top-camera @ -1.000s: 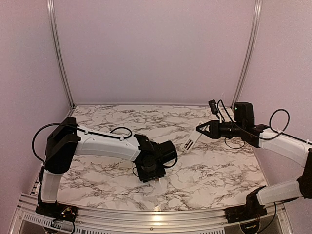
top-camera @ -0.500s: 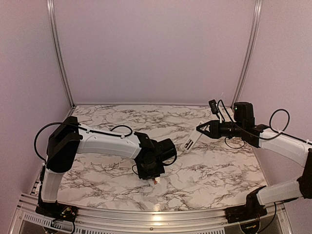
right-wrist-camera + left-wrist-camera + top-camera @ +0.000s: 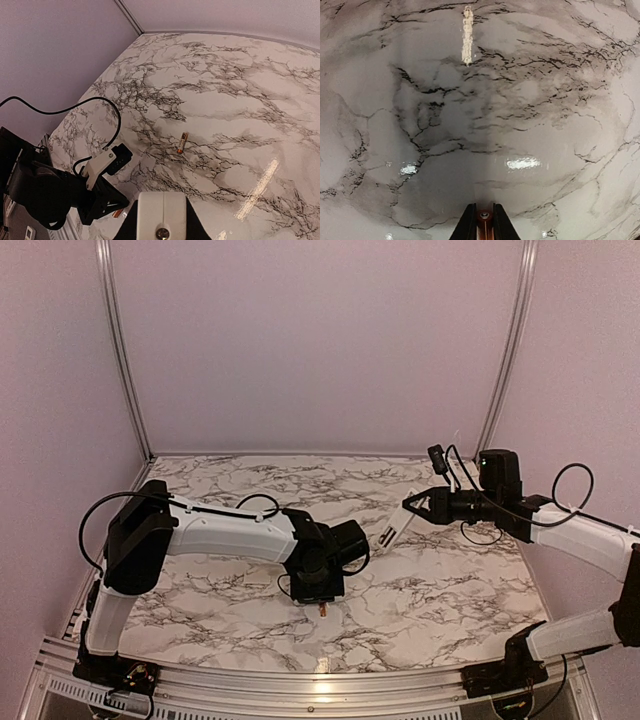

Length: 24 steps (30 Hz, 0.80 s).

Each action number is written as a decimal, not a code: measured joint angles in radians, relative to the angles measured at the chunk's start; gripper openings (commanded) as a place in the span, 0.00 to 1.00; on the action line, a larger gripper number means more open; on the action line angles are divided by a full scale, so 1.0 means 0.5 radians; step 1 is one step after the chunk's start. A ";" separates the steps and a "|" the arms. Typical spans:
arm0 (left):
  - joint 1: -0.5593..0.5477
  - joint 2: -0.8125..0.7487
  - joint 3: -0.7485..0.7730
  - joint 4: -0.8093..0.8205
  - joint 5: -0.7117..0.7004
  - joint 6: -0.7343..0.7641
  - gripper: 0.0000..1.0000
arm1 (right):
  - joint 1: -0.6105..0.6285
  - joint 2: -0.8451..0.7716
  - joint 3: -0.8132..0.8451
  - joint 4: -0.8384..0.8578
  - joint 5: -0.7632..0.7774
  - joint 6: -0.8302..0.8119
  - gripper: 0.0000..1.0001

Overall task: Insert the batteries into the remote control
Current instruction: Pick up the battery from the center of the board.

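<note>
The left gripper points down at the marble table, its jaws drawn in to a narrow gap and pinching one battery end-on between the tips. The right gripper is clamped on one end of the remote control, which sticks out beyond its jaws and slants down toward the table. The other battery lies flat on the marble, well ahead of those jaws.

The worktop is smooth, glossy and marble-patterned, and it throws back lamp glare. On the worktop, a battery has a shiny copper-coloured skin. The remote control looks like matt white plastic.
</note>
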 measured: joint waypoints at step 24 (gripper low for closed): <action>-0.076 0.001 -0.005 -0.054 -0.058 0.139 0.10 | 0.000 0.005 0.000 0.001 -0.001 0.000 0.00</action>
